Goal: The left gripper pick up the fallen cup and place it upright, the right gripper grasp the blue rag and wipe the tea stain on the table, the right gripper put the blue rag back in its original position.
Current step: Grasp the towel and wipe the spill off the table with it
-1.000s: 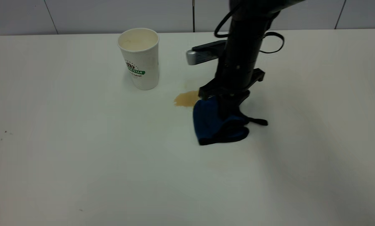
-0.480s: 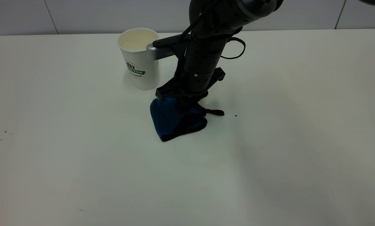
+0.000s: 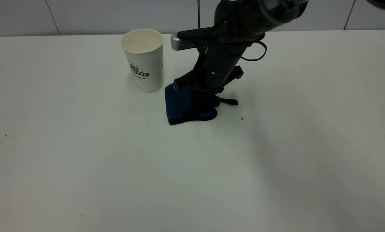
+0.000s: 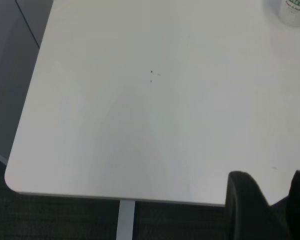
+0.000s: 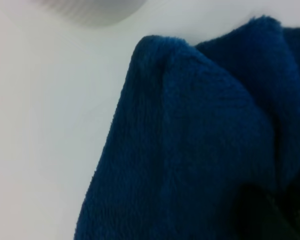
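The white paper cup (image 3: 142, 61) with its green logo stands upright on the table (image 3: 82, 154); its base also shows in the left wrist view (image 4: 294, 12) and the right wrist view (image 5: 90, 10). My right gripper (image 3: 201, 98) is shut on the blue rag (image 3: 181, 108) and presses it on the table just right of the cup. The rag fills much of the right wrist view (image 5: 200, 140). The tea stain is hidden under the rag and arm. My left gripper (image 4: 277, 192) is out of the exterior view; it hangs open and empty above the table's near-left corner.
The rag's black loop tag (image 3: 229, 101) sticks out to the right. A tiny dark speck (image 3: 242, 118) lies right of the rag, more specks (image 3: 5, 135) at the left. The table edge and rounded corner (image 4: 12, 182) show in the left wrist view.
The right gripper dragged the rag left over the tea stain, then back a little and farther from the front, beside the cup. The stain no longer shows. The cup has not moved.
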Controlling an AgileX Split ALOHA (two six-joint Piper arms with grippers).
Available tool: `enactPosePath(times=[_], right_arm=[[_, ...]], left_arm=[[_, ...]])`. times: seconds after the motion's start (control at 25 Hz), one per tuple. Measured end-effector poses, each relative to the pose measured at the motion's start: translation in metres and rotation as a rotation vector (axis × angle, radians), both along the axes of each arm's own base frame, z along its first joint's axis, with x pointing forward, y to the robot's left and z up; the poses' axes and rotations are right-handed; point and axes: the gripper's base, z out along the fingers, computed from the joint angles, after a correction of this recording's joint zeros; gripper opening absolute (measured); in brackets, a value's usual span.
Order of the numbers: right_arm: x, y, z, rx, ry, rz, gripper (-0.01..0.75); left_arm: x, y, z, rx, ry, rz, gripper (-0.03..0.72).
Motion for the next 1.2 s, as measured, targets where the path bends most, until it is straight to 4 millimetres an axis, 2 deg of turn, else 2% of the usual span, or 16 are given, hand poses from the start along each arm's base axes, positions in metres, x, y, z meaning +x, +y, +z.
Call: enactPosePath(times=[0.2, 0.4, 0.6, 0.72, 0.92, 1.04, 1.16, 1.2], right_arm=[[0.024, -0.047, 0.002, 0.011, -0.023, -0.115, 0.053], [0.04, -0.115, 0.002, -0.025, 0.025, -0.241, 0.053], [0.04, -0.177, 0.01, -0.115, 0.142, -0.327, 0.054], [0.035, -0.206, 0.014, -0.166, 0.223, -0.377, 0.059], [0.031, -0.239, 0.023, -0.222, 0.325, -0.436, 0.081], [0.033, -0.244, 0.034, -0.232, 0.359, -0.449, 0.157], [0.037, -0.244, 0.048, -0.238, 0.374, -0.436, 0.356], [0.039, -0.244, 0.054, -0.235, 0.378, -0.427, 0.453]], left_arm=[[0.0, 0.0, 0.0, 0.0, 0.0, 0.0, 0.237], [0.0, 0.0, 0.0, 0.0, 0.0, 0.0, 0.237], [0.0, 0.0, 0.0, 0.0, 0.0, 0.0, 0.237], [0.0, 0.0, 0.0, 0.0, 0.0, 0.0, 0.237], [0.0, 0.0, 0.0, -0.001, 0.0, 0.001, 0.237], [0.0, 0.0, 0.0, -0.001, 0.0, 0.001, 0.237], [0.0, 0.0, 0.0, -0.001, 0.0, 0.001, 0.237], [0.0, 0.0, 0.0, -0.001, 0.0, 0.001, 0.237]])
